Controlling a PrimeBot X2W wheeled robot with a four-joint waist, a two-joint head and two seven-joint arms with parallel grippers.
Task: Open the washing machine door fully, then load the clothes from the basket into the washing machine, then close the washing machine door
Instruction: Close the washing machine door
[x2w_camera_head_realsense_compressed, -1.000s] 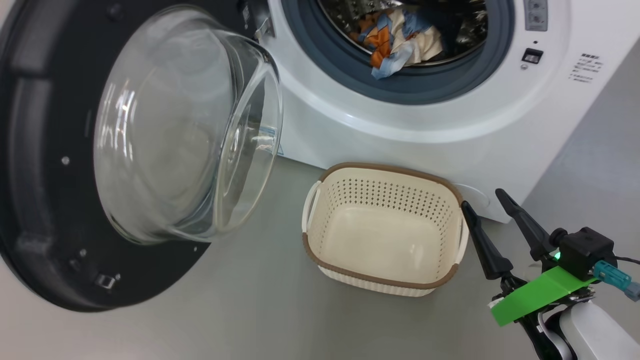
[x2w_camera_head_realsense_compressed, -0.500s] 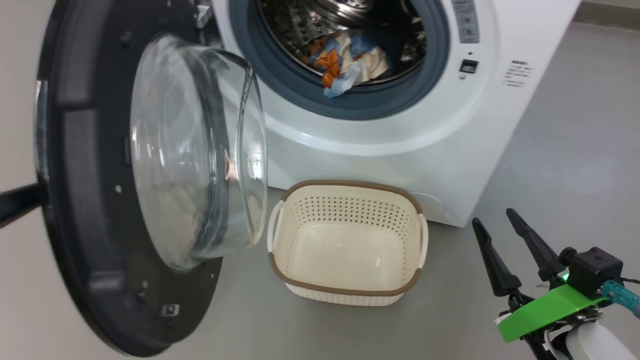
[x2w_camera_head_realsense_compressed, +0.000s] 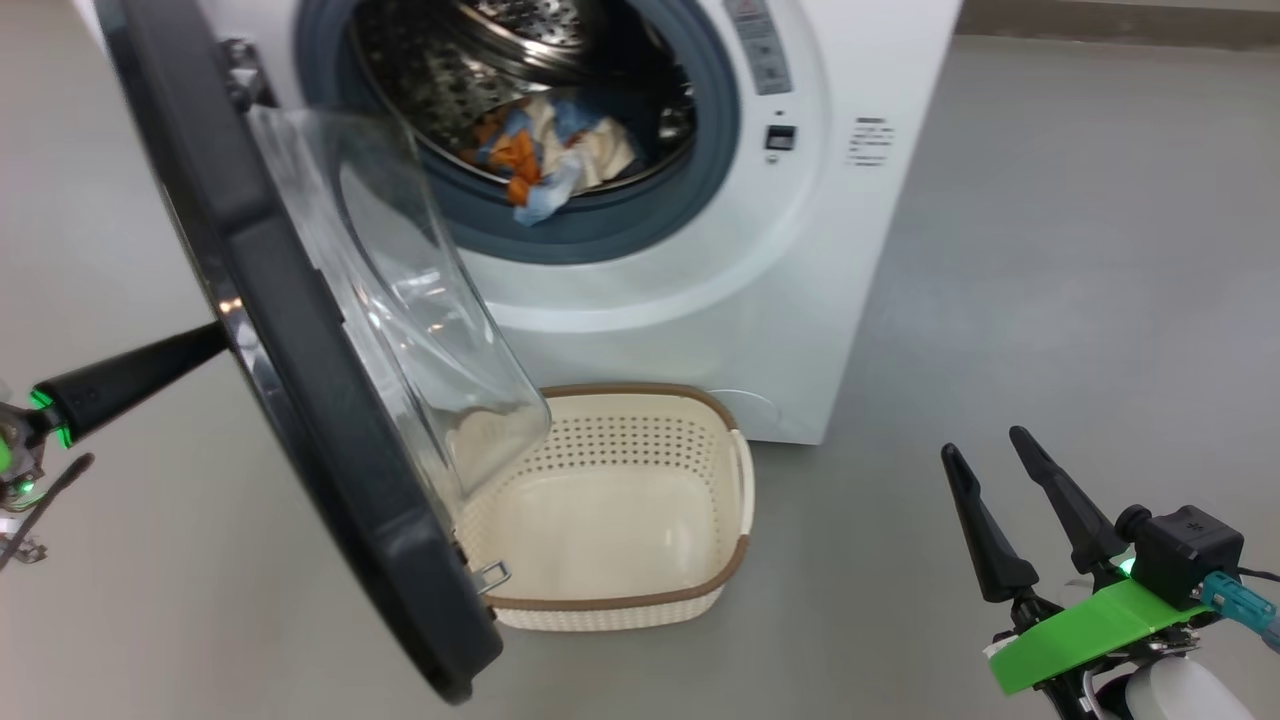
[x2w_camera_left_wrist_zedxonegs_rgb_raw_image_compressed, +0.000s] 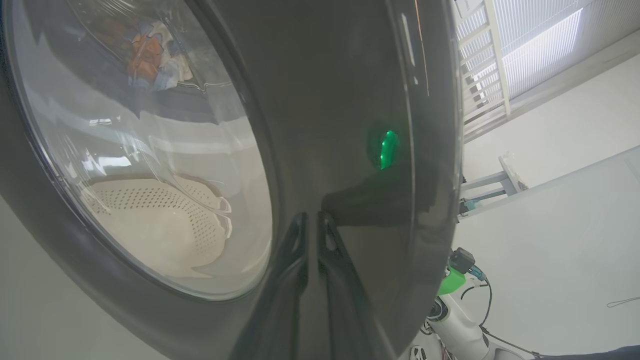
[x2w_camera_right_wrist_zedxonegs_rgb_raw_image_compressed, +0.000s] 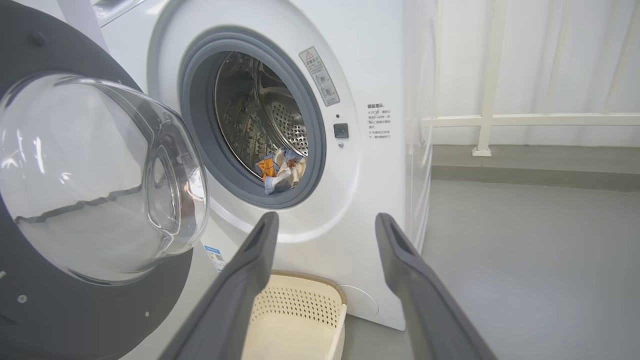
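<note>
Left pincer (x2w_camera_left_wrist_zedxonegs_rgb_raw_image_compressed: 312, 222), fingers together, seems to touch the outside of the half-open door (x2w_camera_head_realsense_compressed: 300, 400). Right pincer (x2w_camera_head_realsense_compressed: 980, 441) hangs apart near the basket (x2w_camera_head_realsense_compressed: 620, 440). Clothes (x2w_camera_head_realsense_compressed: 545, 150) lie in the washing machine (x2w_camera_head_realsense_compressed: 700, 280).

Grey floor (x2w_camera_head_realsense_compressed: 1050, 250) carries the washing machine (x2w_camera_head_realsense_compressed: 700, 330) and the basket (x2w_camera_head_realsense_compressed: 620, 603) just before it

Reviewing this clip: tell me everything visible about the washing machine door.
The washing machine door is a large round glossy black disc with a clear bulging glass bowl on its inner side and a small metal latch near its free edge. It stands partly open, hinged to the washing machine. The shut left tool touches its outer face.
</note>
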